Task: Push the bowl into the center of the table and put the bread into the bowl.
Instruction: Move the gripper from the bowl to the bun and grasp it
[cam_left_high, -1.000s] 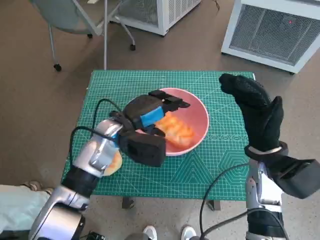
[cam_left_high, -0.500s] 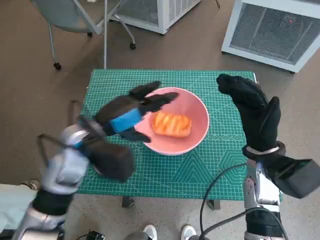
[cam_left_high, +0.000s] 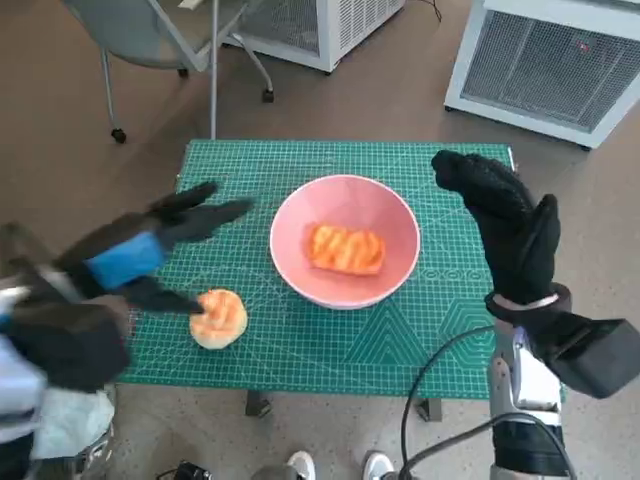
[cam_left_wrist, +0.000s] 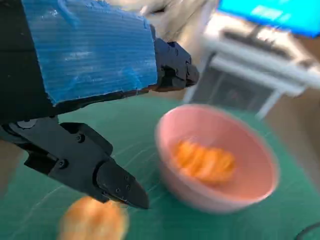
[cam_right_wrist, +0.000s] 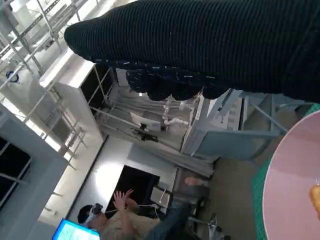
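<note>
With my left robot hand (cam_left_high: 140, 255) spread and holding nothing, I am judging the round bread (cam_left_high: 219, 318) on the near-left surface (cam_left_high: 300, 350) light and squashy, best cupped gently around its sides.

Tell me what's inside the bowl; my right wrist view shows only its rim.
Observer: One orange bread lies in the pink bowl.
Operator: Any other bread outside it?
Observer: Yes, a round bun lies on the green mat, apart from the bowl, on the robot's left.
Operator: Is the left hand holding anything?
Observer: No. The left hand is empty, fingers spread, close beside the bun.
</note>
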